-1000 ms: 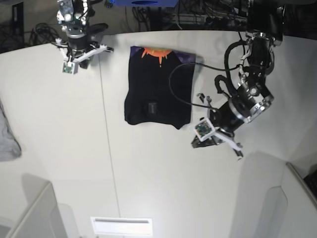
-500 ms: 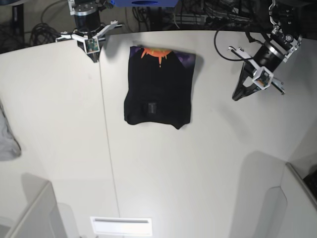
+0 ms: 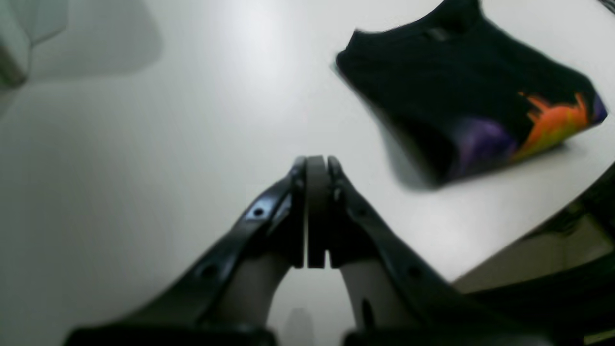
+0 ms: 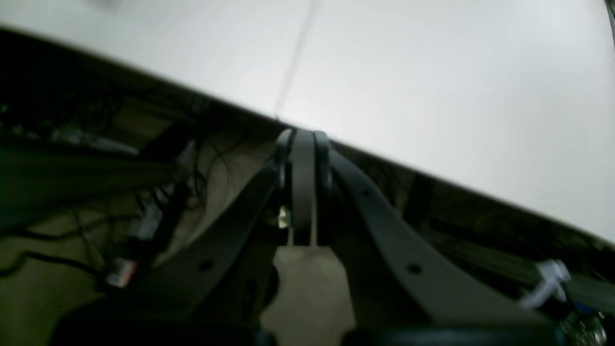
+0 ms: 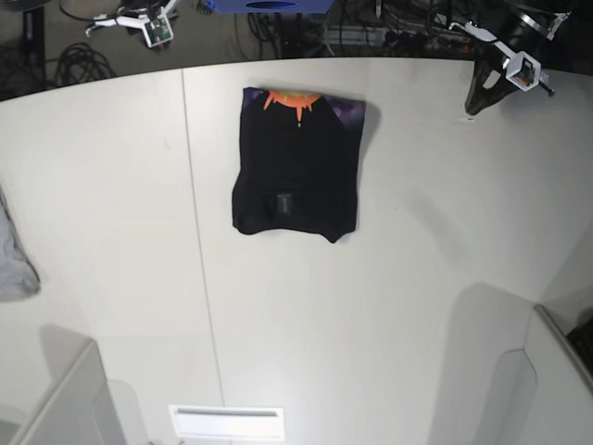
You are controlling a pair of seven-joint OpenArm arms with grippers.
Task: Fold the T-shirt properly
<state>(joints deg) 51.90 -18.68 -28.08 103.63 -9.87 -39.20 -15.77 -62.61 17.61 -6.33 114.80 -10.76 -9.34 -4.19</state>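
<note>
The T-shirt (image 5: 296,162) lies folded flat on the white counter (image 5: 389,278), its long axis running from the back edge toward the front, orange-and-purple print at the far end. The left claw (image 3: 316,166) and right claw (image 4: 302,137) are both pressed together, apparently empty.

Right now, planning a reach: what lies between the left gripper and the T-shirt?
Only bare table, shown in the base view, separates the left gripper from the T-shirt.
</note>
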